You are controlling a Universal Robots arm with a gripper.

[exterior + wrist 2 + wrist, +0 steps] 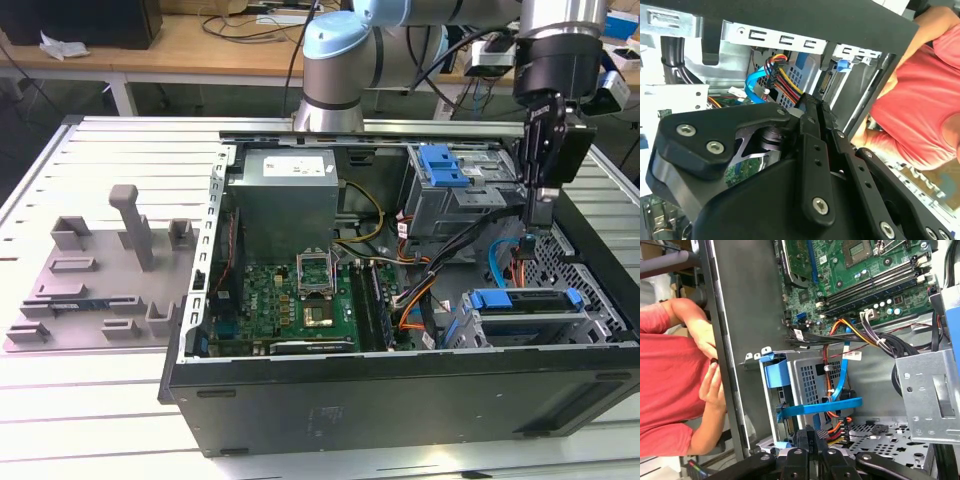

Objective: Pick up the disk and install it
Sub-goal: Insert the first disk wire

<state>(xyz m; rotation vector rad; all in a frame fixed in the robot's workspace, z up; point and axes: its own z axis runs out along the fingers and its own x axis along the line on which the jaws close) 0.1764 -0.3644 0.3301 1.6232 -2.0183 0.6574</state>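
The slatted worktop (pixel 120 400) carries the open computer case (pixel 400 400) toward its edge on the exterior view's right, and you can see a person's hand (pixel 712 385) just outside the case's wall, so move slowly. Inside the case, the grey power supply (pixel 285 200) sits at the far side. The disk (pixel 525 300) lies in the drive cage at the near corner, on the exterior view's right, and its blue carrier (pixel 820 407) looks level with the cage. Your gripper (pixel 540 215) hangs above that cage with its fingers drawn together and something between them. Judging from this, keep it square to the carrier and well away from the blue cable (pixel 497 262) beside it. The supply's white label (pixel 295 165) and a small cable tag (pixel 852 355) carry print too small to read.
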